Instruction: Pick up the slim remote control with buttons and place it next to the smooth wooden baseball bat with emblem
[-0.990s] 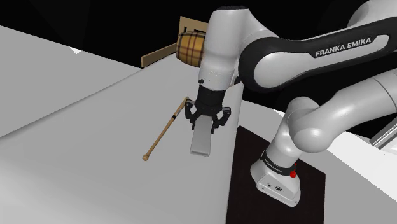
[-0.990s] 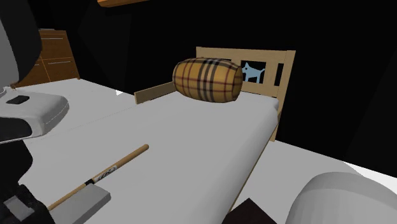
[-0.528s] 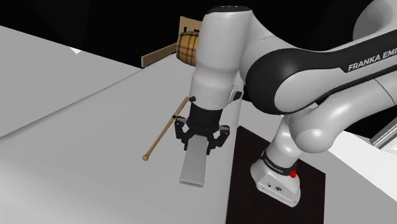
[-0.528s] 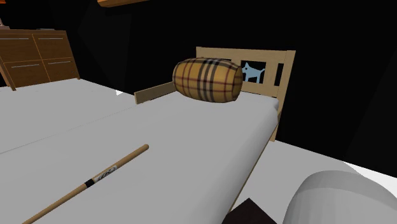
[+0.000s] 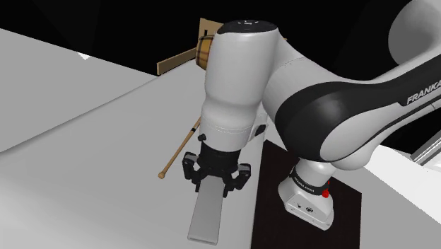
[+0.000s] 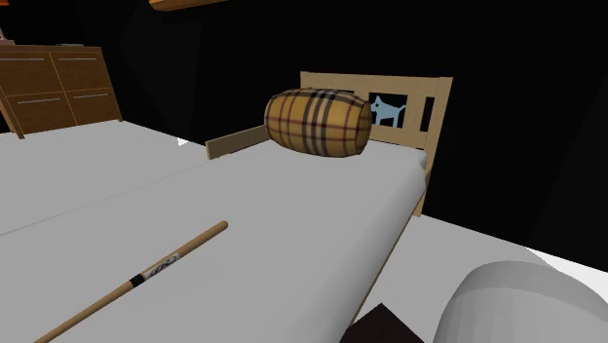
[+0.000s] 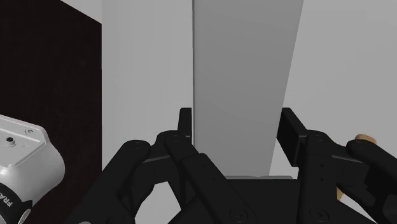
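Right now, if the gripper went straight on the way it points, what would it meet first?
The gripper clasps the grey remote, which sticks out ahead; its far end would likely hit the grey surface first, though the gap is unclear.

White letters "FRANK" are showing on the dark band of the arm [image 5: 339,106], running off the edge; the bat [image 6: 146,273] emblem is showing nothing legible.

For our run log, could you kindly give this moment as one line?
gripper: shut on grey remote | bat: apart from it | placement: pending
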`<state>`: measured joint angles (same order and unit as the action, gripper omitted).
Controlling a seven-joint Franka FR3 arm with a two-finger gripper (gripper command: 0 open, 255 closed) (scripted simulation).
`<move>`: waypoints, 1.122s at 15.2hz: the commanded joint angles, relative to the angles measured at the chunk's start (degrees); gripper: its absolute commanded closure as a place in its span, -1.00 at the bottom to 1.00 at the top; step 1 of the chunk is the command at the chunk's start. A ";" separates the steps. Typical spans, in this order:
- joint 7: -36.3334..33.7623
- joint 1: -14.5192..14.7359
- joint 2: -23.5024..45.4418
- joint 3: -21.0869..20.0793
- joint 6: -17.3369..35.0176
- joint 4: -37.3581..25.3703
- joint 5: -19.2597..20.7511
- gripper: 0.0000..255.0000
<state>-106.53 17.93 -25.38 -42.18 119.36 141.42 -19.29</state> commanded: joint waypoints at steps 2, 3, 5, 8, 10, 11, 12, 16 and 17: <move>-0.48 -0.26 1.45 -1.18 2.79 1.33 0.04 1.00; -0.60 -0.38 1.94 -1.53 3.70 1.77 0.09 1.00; -0.86 -0.64 3.00 -2.25 5.56 2.62 0.25 1.00; -1.35 -1.14 4.75 -3.38 8.39 3.81 0.64 1.00; -1.77 -1.54 6.03 -4.17 10.33 4.55 1.02 1.00; -2.03 -1.78 6.77 -4.61 11.38 4.93 1.29 1.00; -2.03 -1.78 6.78 -4.60 11.38 4.93 1.29 1.00; -2.03 -1.78 6.78 -4.60 11.38 4.93 1.29 1.00; -2.03 -1.78 6.78 -4.60 11.38 4.93 1.29 1.00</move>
<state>-108.56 16.15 -18.60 -46.78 130.72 146.35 -18.00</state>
